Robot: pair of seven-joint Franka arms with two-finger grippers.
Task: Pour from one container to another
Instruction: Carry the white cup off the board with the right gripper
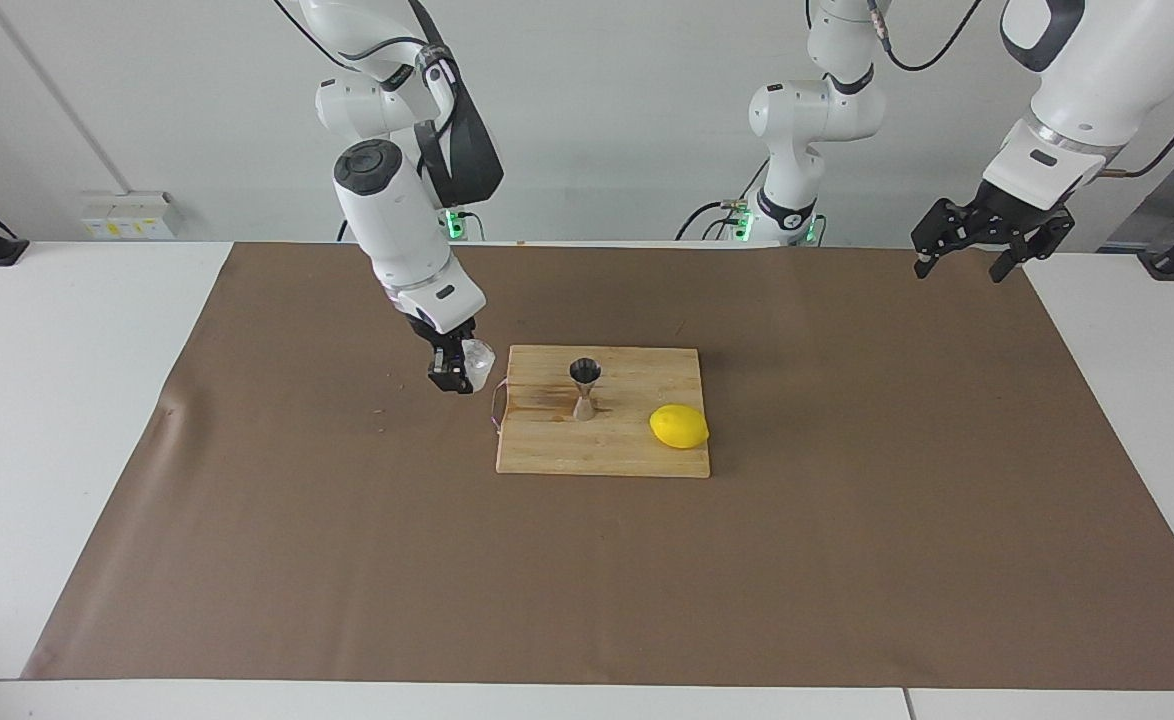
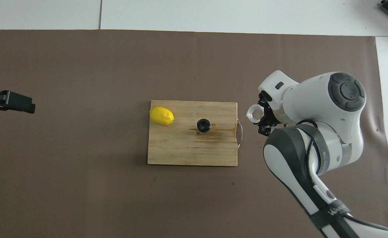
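- I see a white bench (image 1: 67, 420) under a brown mat (image 1: 347, 560), white wall at frame top.
- Right pincer (image 1: 452, 372), frame centre-left, grips the faceted clear cup (image 1: 477, 360) above the mat beside the board (image 1: 607, 450).
- Steel jigger (image 1: 585, 388) stands upright mid-board.
- Left pincer (image 1: 967, 262) waits open, upper right.

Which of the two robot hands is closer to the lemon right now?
The right. The right gripper holds the clear cup just off the cutting board where the lemon lies. The left gripper waits, open, over the mat's side edge.

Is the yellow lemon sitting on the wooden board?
Yes, the lemon rests on the wooden board, near its corner toward the left arm's end of the table, beside the steel jigger.
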